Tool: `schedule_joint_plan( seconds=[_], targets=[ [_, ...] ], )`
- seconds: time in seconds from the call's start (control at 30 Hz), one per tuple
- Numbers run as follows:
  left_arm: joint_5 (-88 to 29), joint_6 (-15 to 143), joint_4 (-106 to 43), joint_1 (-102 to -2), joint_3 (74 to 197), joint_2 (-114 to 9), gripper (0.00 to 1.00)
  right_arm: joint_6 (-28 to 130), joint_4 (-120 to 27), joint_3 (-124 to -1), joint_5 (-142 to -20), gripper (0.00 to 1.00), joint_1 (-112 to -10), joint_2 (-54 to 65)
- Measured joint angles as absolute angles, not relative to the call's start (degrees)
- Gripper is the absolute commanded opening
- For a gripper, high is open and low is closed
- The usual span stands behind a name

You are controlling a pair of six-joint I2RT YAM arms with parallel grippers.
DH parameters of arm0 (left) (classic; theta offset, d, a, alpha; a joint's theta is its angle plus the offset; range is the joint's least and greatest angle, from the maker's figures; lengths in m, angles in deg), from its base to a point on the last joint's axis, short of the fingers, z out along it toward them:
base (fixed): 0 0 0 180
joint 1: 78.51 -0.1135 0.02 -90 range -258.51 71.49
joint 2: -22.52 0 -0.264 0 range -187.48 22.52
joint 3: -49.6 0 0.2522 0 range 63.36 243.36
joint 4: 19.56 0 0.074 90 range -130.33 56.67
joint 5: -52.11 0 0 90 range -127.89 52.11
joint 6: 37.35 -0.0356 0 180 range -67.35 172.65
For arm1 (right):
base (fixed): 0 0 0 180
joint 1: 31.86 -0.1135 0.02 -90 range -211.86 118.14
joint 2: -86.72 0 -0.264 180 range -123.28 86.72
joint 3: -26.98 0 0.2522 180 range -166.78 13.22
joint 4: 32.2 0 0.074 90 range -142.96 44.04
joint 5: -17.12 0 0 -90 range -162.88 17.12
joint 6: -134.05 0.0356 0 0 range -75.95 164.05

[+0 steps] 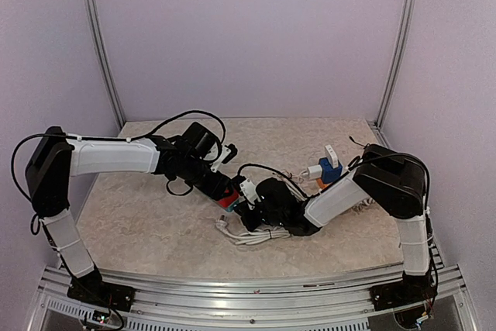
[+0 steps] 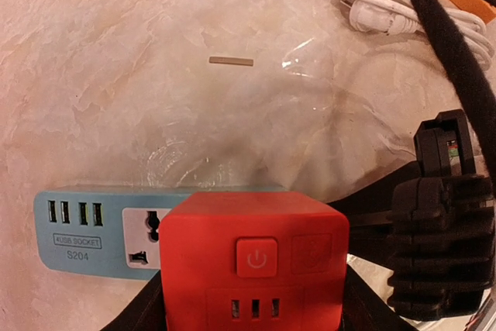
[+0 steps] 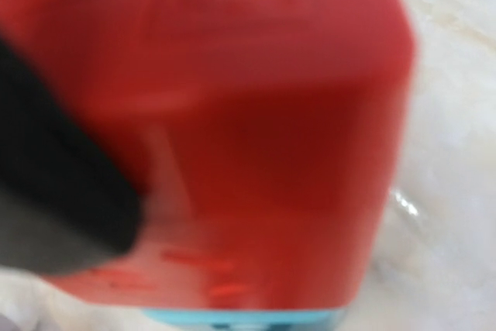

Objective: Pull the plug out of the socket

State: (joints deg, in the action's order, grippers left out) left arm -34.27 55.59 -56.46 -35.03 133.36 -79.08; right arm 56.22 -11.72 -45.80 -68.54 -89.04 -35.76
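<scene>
Red plug (image 2: 256, 257), pinched by my left tool (image 2: 252, 308), sits in the blue USB socket (image 2: 85, 226) on the surface (image 2: 155, 75). Right tool (image 1: 248, 205) close beside it; spread or pressed, can't tell.

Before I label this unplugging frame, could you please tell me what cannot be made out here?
Right wrist: blur; the red plug fills the frame, hiding how the right gripper grips.
Left wrist: plug covers its prongs and much of the blue socket; bottom edge cuts the fingers of the left gripper.
Top: both grippers too small to judge.
</scene>
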Motion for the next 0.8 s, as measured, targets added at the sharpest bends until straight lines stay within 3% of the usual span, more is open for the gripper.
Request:
schedule_joint_plan(
  seconds=[0.47,0.8],
  targets=[
    [-31.4,56.7,-54.3,-36.7,131.4,-78.1,0.16,56.4,-11.7,-46.2,-68.5,0.00,-89.1,-36.1],
    [-37.2,54.5,-57.2,-33.7,133.2,-78.1,0.15,56.4,-11.6,-46.2,-68.5,0.00,-89.1,-36.1]
  ],
)
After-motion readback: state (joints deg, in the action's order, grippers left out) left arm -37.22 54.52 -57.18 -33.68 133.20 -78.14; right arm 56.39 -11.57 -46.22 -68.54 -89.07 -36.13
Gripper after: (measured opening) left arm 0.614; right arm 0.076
